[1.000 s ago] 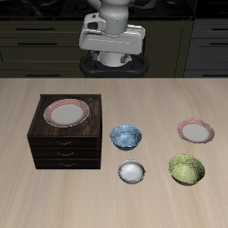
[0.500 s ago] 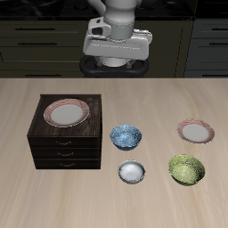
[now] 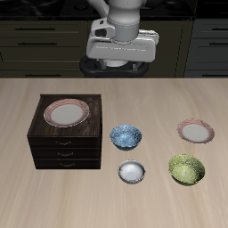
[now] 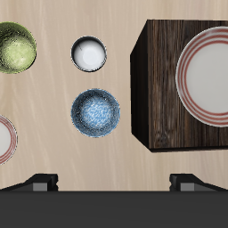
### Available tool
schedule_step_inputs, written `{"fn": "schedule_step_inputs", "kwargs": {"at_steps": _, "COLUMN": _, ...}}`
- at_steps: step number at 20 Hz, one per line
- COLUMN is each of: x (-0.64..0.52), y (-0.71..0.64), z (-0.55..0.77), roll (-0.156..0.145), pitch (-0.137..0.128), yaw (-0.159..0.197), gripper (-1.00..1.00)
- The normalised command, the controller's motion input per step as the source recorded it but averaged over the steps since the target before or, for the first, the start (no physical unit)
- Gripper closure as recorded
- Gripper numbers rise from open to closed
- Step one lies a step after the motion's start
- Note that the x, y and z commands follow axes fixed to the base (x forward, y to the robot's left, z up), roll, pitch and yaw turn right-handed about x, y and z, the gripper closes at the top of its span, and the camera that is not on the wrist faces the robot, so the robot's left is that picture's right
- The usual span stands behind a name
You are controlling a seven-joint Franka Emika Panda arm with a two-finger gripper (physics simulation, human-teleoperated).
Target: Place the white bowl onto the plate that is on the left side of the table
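Observation:
The white bowl [image 3: 132,171] is small and plain, and sits on the table near its front edge; it also shows in the wrist view [image 4: 88,53]. The plate [image 3: 195,131], with an off-white centre and a pale pink-red rim, lies on the table behind the green bowl; the wrist view cuts it off at the frame edge [image 4: 4,140]. My gripper [image 3: 119,59] hangs high over the back of the table, far from both. In the wrist view the gripper [image 4: 114,182] is open and empty, its fingertips [image 4: 42,181] wide apart.
A dark wooden drawer cabinet [image 3: 44,142] carries a larger red-rimmed plate [image 3: 67,112]. A blue patterned bowl [image 3: 126,136] sits just behind the white bowl. A green bowl [image 3: 186,168] sits beside the white bowl, in front of the plate.
My gripper has shifted slightly sideways, toward the side of the table where the pink-rimmed plate lies. Nothing on the table has moved.

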Motion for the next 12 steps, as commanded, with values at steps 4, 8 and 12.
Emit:
{"fn": "schedule_step_inputs", "kwargs": {"at_steps": 4, "x": 0.33, "y": 0.10, "z": 0.04, "roll": 0.004, "pitch": -0.004, "yaw": -0.013, "gripper": -1.00}}
{"fn": "schedule_step_inputs", "kwargs": {"at_steps": 8, "x": 0.39, "y": 0.11, "z": -0.04, "roll": 0.011, "pitch": 0.021, "yaw": -0.054, "gripper": -1.00}}
{"fn": "schedule_step_inputs", "kwargs": {"at_steps": 12, "x": 0.37, "y": 0.08, "z": -0.02, "roll": -0.021, "pitch": -0.015, "yaw": 0.016, "gripper": -1.00}}
